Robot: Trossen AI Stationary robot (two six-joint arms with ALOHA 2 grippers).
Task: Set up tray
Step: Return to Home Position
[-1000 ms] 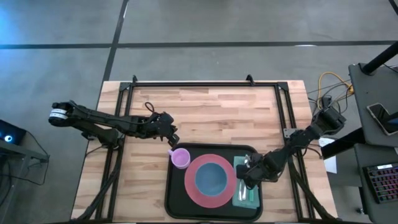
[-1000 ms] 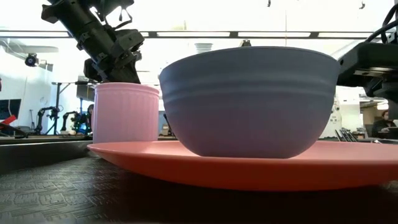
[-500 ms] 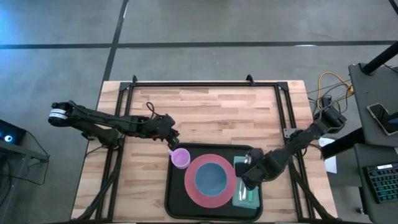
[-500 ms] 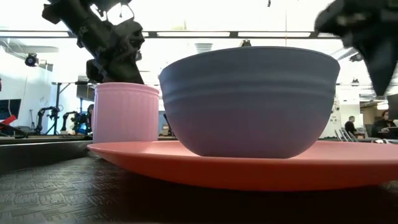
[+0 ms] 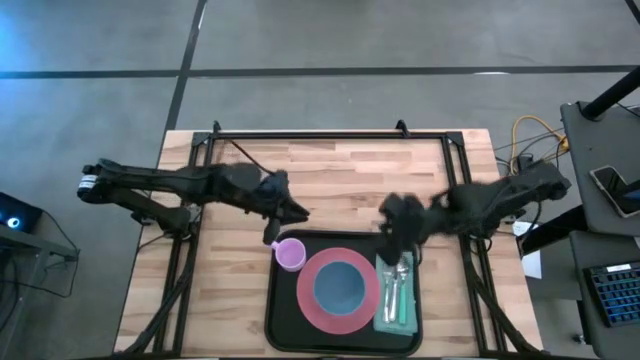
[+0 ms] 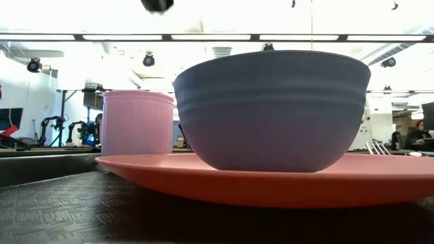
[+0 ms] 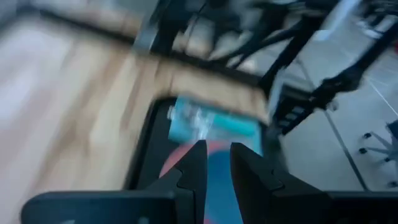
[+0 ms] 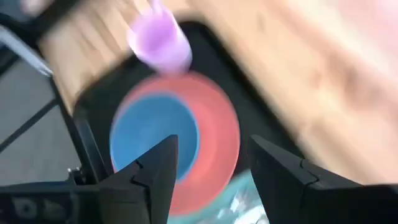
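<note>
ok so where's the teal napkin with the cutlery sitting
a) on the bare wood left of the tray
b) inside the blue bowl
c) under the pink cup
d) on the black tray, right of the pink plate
d: the high view shows the teal napkin lying inside the black tray, just right of the pink plate, with the cutlery laid on it.
</note>
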